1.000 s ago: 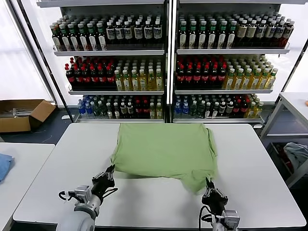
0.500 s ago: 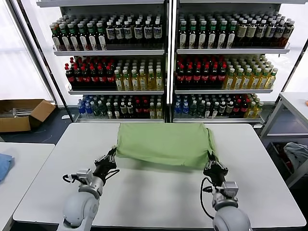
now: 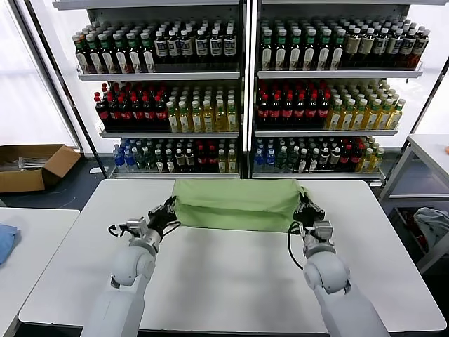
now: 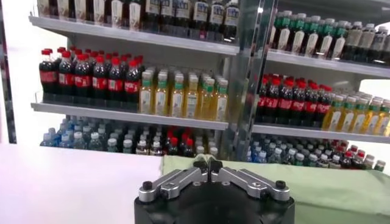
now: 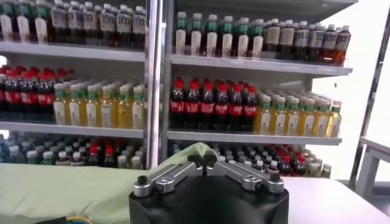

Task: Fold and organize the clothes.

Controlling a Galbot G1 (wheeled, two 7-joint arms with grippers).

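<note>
At the far left, a brown cardboard box (image 3: 31, 167) is seen on the floor, and a blue cloth (image 3: 5, 242) is cut off by the picture's edge on a side table (image 3: 31, 246). The left tool (image 3: 168, 211) is held over the white worktop (image 3: 231, 281) at the left near corner of the polo shirt (image 3: 238, 203); in the left wrist view its fingers (image 4: 211, 165) are pressed together on the green fabric edge (image 4: 256, 182). The shirt is folded into a narrow green band lying across the far part of the worktop, between the two tools. Its collar, buttons and chest print are hidden by the fold. Behind it, shelves (image 3: 242, 74) of bottled drinks are ranged in rows: dark bottles at the top, red-labelled cola-coloured bottles and yellow drinks in the middle, and smaller mixed bottles at the bottom. No writing on the labels can be read. The right tool (image 3: 307, 210) is held at the shirt's right near corner, with its fingers (image 5: 203, 159) closed on a raised peak of the fabric (image 5: 73, 189). At the far right, a grey-white cloth (image 3: 433, 226) is partly hidden beneath another table (image 3: 428, 151), itself cut off by the edge.
</note>
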